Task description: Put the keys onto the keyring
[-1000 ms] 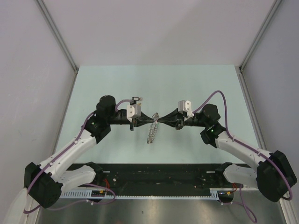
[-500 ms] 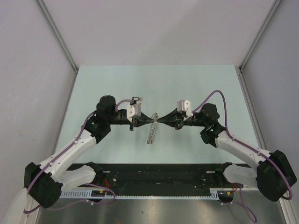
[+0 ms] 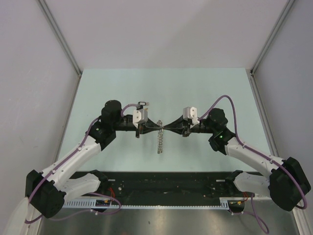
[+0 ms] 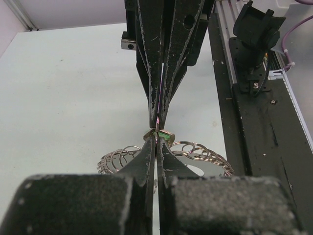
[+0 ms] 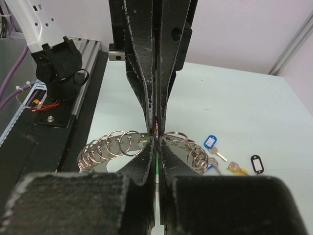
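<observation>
Over the middle of the table my left gripper (image 3: 159, 127) and right gripper (image 3: 165, 128) meet tip to tip, both shut. The keyring (image 3: 159, 141), a silver band strung with several small split rings, hangs straight down from where they meet. In the left wrist view it curves behind my left gripper (image 4: 156, 139), which looks shut on the keyring (image 4: 200, 151). A green-tagged key (image 4: 164, 135) shows at the tips, and a green sliver sits between the jaws of my right gripper (image 5: 156, 141). On the table lie blue (image 5: 210, 142), yellow (image 5: 235, 169) and black (image 5: 257, 162) tagged keys beside the keyring (image 5: 110, 144).
A black rail (image 3: 166, 183) with both arm bases runs along the near edge of the pale green table (image 3: 195, 88). White walls close in the back and both sides. The left arm's base (image 5: 56, 61) stands near the rail.
The hanging keyring has swung from a slant to straight down. My right gripper has edged a little to the left; the left arm has not moved.
</observation>
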Robot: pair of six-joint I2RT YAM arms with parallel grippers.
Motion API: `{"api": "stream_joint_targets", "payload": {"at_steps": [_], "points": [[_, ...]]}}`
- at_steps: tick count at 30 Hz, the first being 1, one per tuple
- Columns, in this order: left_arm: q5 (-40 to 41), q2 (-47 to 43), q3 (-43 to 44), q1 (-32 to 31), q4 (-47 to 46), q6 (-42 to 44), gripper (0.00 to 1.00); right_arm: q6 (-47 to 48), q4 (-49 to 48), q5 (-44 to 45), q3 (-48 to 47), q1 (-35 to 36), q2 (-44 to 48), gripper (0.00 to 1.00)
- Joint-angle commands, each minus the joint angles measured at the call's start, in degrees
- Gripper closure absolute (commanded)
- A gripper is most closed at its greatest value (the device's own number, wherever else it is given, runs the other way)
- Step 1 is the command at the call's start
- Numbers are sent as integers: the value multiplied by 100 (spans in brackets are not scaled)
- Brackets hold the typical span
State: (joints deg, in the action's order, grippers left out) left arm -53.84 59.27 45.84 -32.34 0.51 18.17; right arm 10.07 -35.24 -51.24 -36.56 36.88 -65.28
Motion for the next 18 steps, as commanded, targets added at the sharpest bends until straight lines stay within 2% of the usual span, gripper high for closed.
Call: {"api": "stream_joint_targets", "payload": {"at_steps": [1,5,12,18], "points": [[-337,-29,100,-53,-491,-130,99,215,88,159,-247,109,-3,100],[-145,-3,126,-53,-553,-366,100,294,176,255,-256,135,68,100],[619,76,583,-62,114,-893,100,531,457,439,-256,170,304,100],[928,164,785,-62,432,-1509,100,733,703,606,-256,249,454,100]]}}
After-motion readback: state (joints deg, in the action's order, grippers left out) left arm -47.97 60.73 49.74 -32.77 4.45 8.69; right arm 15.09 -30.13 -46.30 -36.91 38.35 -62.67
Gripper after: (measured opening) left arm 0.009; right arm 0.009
